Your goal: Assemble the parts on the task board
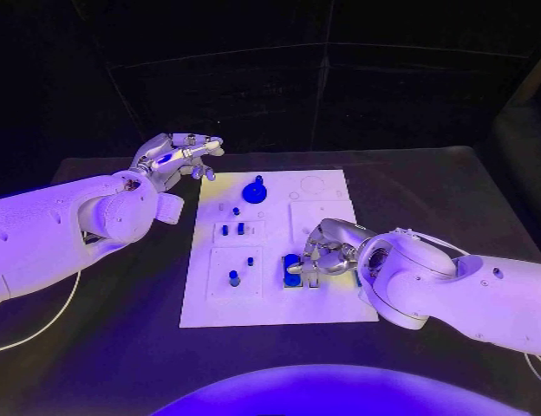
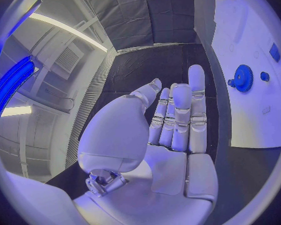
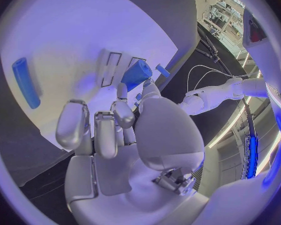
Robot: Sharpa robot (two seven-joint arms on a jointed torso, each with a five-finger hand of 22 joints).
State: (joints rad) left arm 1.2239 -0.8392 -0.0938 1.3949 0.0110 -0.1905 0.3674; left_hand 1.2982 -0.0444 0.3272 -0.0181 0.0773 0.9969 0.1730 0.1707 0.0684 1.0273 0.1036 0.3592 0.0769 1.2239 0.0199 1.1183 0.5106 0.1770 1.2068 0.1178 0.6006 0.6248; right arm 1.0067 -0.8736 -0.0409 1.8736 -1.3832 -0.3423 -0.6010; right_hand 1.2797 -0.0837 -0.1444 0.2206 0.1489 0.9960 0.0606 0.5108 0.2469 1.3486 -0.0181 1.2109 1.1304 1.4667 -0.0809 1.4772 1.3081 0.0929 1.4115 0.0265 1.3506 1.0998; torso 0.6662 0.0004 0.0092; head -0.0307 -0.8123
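Note:
The white task board (image 1: 277, 299) lies in the middle of the table. A blue gear (image 1: 256, 191) sits near its far edge, and small blue pegs (image 1: 233, 278) stand in its left half. My right hand (image 1: 324, 251) is over the board's right middle and pinches a blue block (image 3: 135, 74) between thumb and a finger, low over two narrow slots (image 3: 112, 67). A long blue bar (image 3: 25, 82) lies flat on the board beside that hand. My left hand (image 1: 177, 156) hovers off the board's far left corner, fingers partly bent and close together, holding nothing; the gear (image 2: 243, 78) lies ahead of it.
Black table surface (image 1: 120, 329) surrounds the board on all sides. A round recess (image 1: 313, 184) marks the board's far right corner. White cables (image 1: 21, 334) trail along the table's near left side.

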